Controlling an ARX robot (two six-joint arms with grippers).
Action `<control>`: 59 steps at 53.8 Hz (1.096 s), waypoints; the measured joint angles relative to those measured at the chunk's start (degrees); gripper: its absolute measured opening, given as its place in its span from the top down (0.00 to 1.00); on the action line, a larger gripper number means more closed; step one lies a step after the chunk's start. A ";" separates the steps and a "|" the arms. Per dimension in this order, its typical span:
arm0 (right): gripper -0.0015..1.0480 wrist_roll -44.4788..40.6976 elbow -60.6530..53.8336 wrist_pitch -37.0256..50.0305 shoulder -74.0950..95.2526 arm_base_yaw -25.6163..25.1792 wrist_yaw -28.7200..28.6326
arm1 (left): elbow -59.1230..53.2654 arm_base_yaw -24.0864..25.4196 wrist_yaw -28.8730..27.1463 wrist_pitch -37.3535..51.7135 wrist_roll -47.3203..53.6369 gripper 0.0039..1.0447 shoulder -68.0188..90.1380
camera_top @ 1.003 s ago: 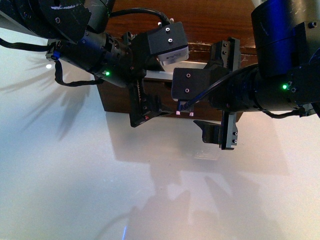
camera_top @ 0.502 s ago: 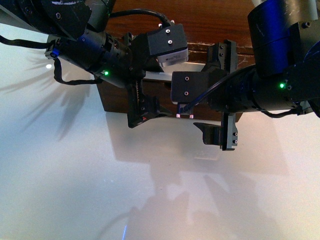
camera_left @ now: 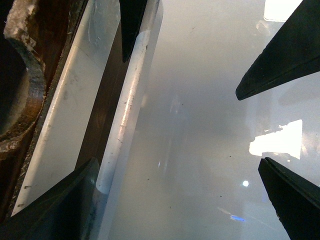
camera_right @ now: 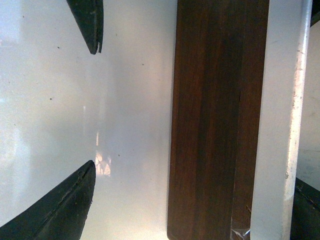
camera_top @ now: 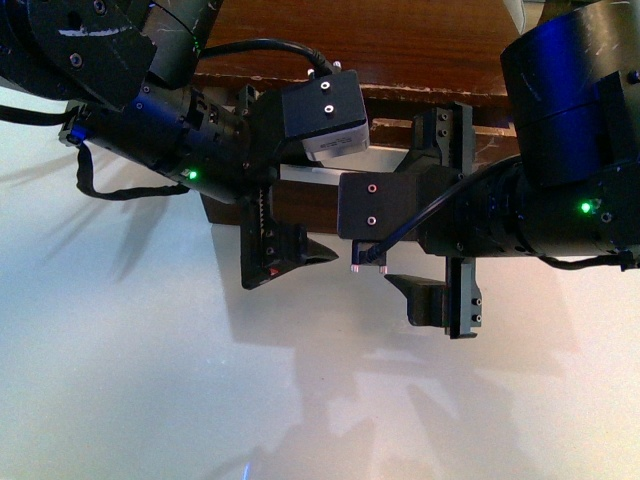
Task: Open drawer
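Contents of the drawer (camera_right: 215, 120) could not be seen; I noted its dark brown front, white bar handle (camera_right: 280, 110) and chipped half-round notch (camera_left: 27, 75) at the far edge of the white table (camera_top: 150, 380), behind both arms. Left gripper (camera_left: 195, 115) stood spread wide with one finger (camera_left: 132, 25) at the handle, right gripper (camera_top: 430, 210) likewise wide and holding nothing. Against the frame half a second earlier, both grippers sat lower in the front view.
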 joint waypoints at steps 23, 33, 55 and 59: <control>0.08 3.74 -6.32 2.45 -2.82 5.07 1.90 | -9.01 -0.24 1.42 3.78 0.09 0.08 -4.66; 0.08 4.68 -7.58 2.45 -3.58 6.05 2.40 | -10.45 -0.24 1.70 3.91 0.55 0.08 -5.42; 0.08 5.09 -9.42 2.21 -4.81 7.50 1.86 | -12.26 -0.15 3.04 1.51 2.03 0.08 -7.26; 0.08 5.09 -9.55 2.01 -5.01 7.61 1.62 | -12.39 -0.11 3.21 1.14 2.25 0.08 -7.45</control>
